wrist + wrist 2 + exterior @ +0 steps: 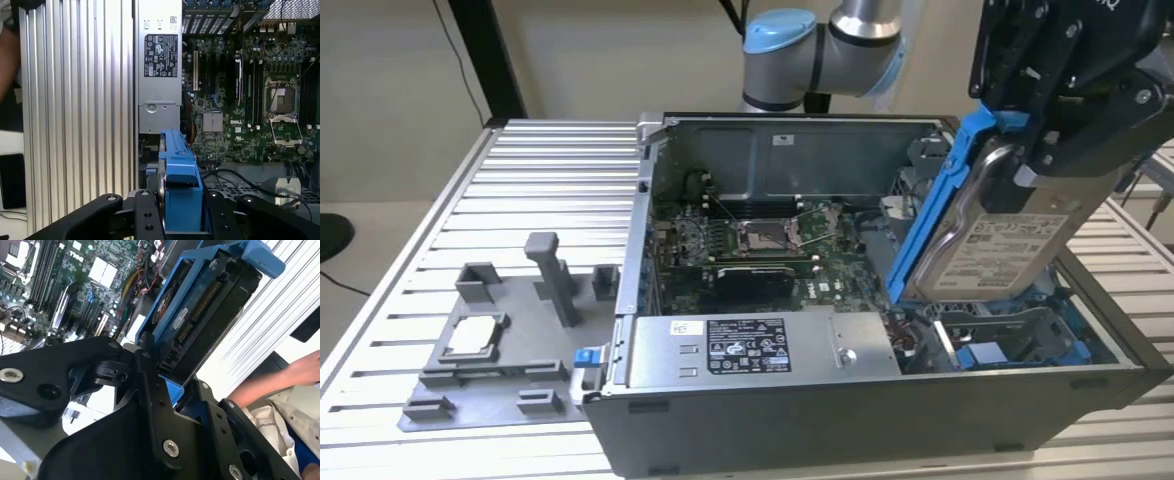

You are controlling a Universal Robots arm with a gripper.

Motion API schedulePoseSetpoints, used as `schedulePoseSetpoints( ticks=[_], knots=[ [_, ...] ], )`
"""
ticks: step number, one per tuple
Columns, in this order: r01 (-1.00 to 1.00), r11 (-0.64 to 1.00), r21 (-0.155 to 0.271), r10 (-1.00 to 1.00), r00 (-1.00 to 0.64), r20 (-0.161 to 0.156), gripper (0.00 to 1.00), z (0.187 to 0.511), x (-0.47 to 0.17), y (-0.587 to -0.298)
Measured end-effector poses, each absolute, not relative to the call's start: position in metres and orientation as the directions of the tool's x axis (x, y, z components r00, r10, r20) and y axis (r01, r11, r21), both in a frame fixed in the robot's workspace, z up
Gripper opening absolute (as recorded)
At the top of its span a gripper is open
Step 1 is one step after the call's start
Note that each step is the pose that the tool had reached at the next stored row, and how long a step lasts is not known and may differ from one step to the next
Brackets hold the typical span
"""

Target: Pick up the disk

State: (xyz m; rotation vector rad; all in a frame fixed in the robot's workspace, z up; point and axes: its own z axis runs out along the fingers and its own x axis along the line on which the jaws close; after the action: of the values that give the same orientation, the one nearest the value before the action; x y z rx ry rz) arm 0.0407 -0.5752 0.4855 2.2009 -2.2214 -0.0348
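The disk (987, 240), silver with a white label and a blue frame, stands almost upright over the right end of the open computer case in the exterior view. My gripper (1034, 165) is shut on its upper part, one black finger on each flat side. The disk's lower end is down by the blue drive bay (987, 350); whether it still touches the bay I cannot tell. In the first wrist view the blue frame of the disk (180, 185) sits clamped in the gripper (181, 206). The second wrist view shows the disk (200, 305) from its connector side, with the gripper (172, 372) around it.
The open case (854, 420) holds a motherboard (761, 240) and a grey power supply box (761, 345). A grey fixture tray (494, 390) with a small square chip (474, 335) lies on the slatted table (520, 200). A person's hand (302, 370) is beside the table.
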Motion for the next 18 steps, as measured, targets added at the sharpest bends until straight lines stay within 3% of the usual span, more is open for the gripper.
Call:
schedulePoseSetpoints(
  ticks=[18],
  knots=[
    [-1.000, 0.007, 0.016, -1.000, -0.008, -0.027, 0.00, 0.472, 0.074, -0.597]
  ],
)
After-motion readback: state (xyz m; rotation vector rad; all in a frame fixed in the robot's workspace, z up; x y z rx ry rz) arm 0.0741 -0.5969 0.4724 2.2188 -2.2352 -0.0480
